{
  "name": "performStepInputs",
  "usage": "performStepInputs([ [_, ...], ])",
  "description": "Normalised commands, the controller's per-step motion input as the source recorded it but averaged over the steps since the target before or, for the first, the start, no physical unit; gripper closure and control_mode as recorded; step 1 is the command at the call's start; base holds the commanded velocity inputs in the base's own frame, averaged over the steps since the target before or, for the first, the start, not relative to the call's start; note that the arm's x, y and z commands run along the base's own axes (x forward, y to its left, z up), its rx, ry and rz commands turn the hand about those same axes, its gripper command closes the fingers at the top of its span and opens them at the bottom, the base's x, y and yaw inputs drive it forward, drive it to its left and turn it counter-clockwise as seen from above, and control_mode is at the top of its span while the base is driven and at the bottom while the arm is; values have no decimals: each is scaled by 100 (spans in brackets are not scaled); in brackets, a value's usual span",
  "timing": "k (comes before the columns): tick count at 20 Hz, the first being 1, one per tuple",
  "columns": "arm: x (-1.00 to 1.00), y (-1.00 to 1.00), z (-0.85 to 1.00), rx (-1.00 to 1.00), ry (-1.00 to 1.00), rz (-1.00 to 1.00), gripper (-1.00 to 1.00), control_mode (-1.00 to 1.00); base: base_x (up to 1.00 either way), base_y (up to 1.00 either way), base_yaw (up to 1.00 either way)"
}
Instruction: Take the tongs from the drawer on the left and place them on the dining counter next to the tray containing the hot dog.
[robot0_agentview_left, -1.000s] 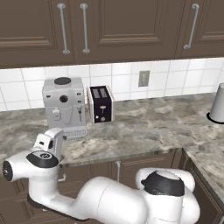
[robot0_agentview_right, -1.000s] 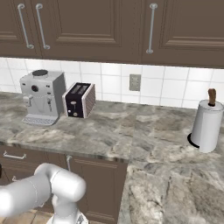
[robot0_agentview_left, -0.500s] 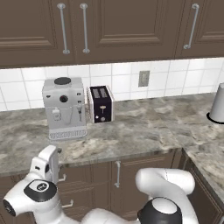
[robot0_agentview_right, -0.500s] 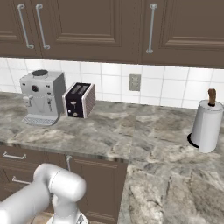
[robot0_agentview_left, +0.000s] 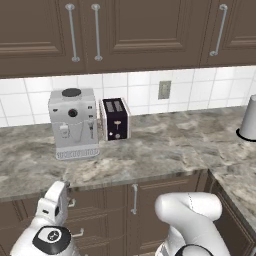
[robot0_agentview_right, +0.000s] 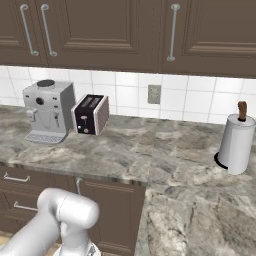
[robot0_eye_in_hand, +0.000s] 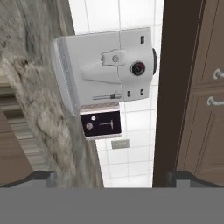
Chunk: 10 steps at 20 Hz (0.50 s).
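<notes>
My gripper (robot0_agentview_left: 63, 187) hangs low at the left, just in front of the counter's edge, above the dark brown drawer fronts (robot0_agentview_left: 95, 199). In the hand view its fingertips (robot0_eye_in_hand: 42, 176) stand far apart with nothing between them, so it is open. That view is rolled and looks across the stone top at the coffee machine (robot0_eye_in_hand: 109, 63) and toaster (robot0_eye_in_hand: 101, 124). The drawer (robot0_agentview_right: 17, 179) with its silver bar handle is shut below the counter's left end. The tongs are hidden. The dining counter, tray and hot dog are out of view.
On the marbled counter (robot0_agentview_left: 165, 150) with the tiled backsplash stand a grey coffee machine (robot0_agentview_left: 73, 123), a black toaster (robot0_agentview_left: 115, 119) and a paper towel roll (robot0_agentview_right: 236, 142). A cabinet door with an upright handle (robot0_agentview_left: 134, 198) sits right of the drawers. Wall cabinets (robot0_agentview_left: 130, 30) hang above.
The arm has folded down. The hand has drawn back to just in front of the counter's edge, still above counter-top height. The jaws stay open and the base has not moved.
</notes>
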Motion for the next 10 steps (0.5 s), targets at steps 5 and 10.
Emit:
performStepInputs([
  [5, -14, 0, -2, 0, 4, 13, -100, -100, 0, 0, 0],
  [10, -7, 0, -12, 0, 11, 14, -100, -100, 0, 0, 0],
])
